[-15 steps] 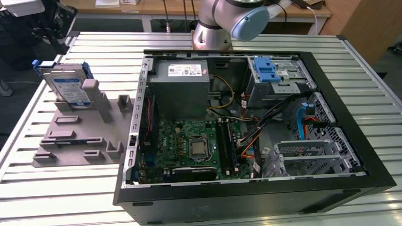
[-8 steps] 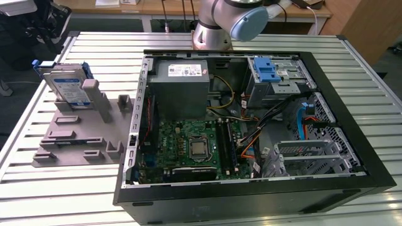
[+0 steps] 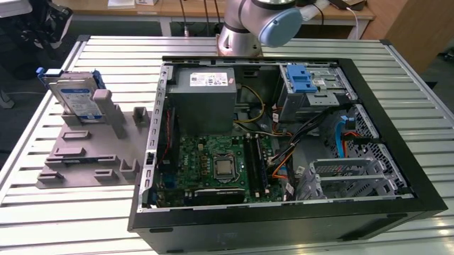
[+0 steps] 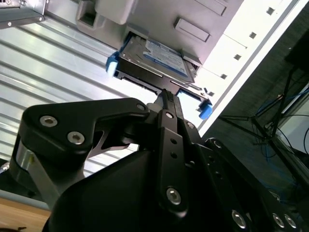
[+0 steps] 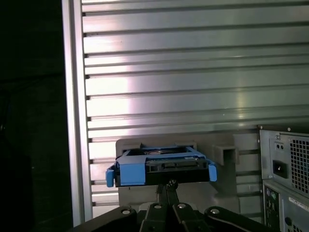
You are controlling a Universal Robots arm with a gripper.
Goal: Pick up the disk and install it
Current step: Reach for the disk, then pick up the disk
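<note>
The disk [image 3: 74, 98] stands on edge in a grey holder [image 3: 85, 154] at the exterior view's left, its blue-and-white label facing out and its blue frame around it. My gripper is just behind it in that view. In both wrist views the disk [image 4: 154, 58] [image 5: 161, 166] lies just beyond the tips of my gripper [image 4: 166, 96] [image 5: 170, 183]. The black fingers are pressed together with nothing between them, and they point at the disk's blue-framed edge.
An open computer case [image 3: 284, 133] lies on the slatted metal table [image 3: 64, 212], right of the holder. Inside are a grey power supply [image 3: 206, 101], a motherboard [image 3: 220, 164], a cage with a blue latch [image 3: 312, 85] and a silver cage [image 3: 347, 175]. The arm's base [image 3: 241, 37] stands behind the case.
</note>
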